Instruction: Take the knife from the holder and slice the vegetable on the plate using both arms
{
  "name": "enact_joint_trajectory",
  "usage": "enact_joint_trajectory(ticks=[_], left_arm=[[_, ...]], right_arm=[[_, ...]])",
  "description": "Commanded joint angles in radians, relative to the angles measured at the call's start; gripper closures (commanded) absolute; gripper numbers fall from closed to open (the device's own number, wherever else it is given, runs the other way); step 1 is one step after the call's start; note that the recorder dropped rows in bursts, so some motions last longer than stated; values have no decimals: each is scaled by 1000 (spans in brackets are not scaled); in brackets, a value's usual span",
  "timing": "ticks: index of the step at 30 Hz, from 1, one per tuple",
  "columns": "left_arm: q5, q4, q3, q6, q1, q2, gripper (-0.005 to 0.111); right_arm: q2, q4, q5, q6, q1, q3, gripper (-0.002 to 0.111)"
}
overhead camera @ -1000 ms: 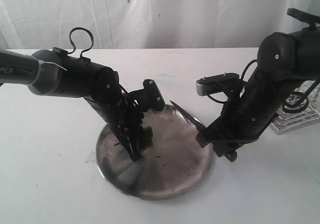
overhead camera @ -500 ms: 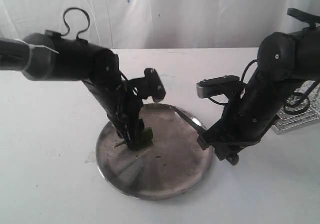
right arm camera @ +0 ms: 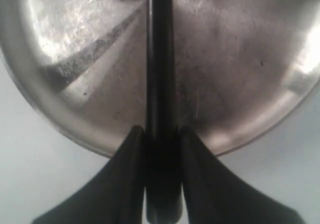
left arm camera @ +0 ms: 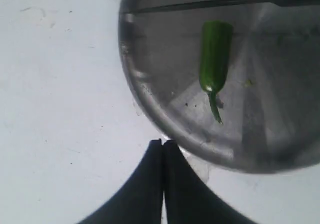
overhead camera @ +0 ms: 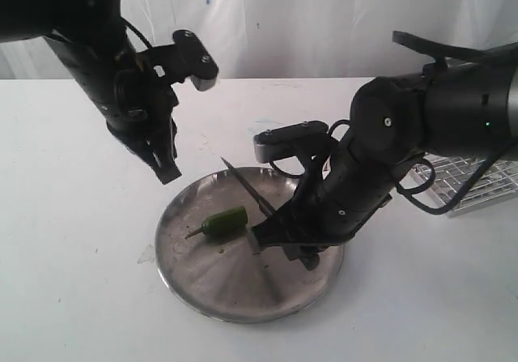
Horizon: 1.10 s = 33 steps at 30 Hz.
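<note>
Our right pincer clamps the knife; our left pincer hangs pressed together, empty — so the unpinned vegetable may skid across the plate when we cut.

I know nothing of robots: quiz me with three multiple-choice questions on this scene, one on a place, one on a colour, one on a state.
1. Where is the chili? A on the plate; B on the table; C in the holder.
2. Its colour? A red; B green; C yellow.
3. The right gripper is: A open; B shut on the knife; C shut on the chili.
Answers: 1 A, it lies on the steel; 2 B, glossy green; 3 B, fingers clamp the black handle.
</note>
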Motion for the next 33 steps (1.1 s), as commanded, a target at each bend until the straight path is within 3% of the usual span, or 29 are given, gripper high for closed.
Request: enact_joint_trajectory(ticks=[1,7,17,20,27,29,33], left_arm=[[-189,-148,110,-32,42,-7,107],[-619,-306,258,50,53,0,107],[-971,-304,366,-45,66,0,107],[-1070,-185,417,-145,66,0,107],[-1214,366,462,-650,66,0,107],[-1237,434,462,-737,66,0,107],[-1200,437,462,-743,66,18,107]], right_arm=[[-1,-12,-22,101,17,1,108],[10,-28,-23,160,64,1,108],[45,-229,-45,418,153,1,108],[45,-229,-39,418,171,1,108],[47,-244,-34,447,178,1,108],[48,-244,-28,447,178,1,108],[54,-240,-5,447,178,1,108]])
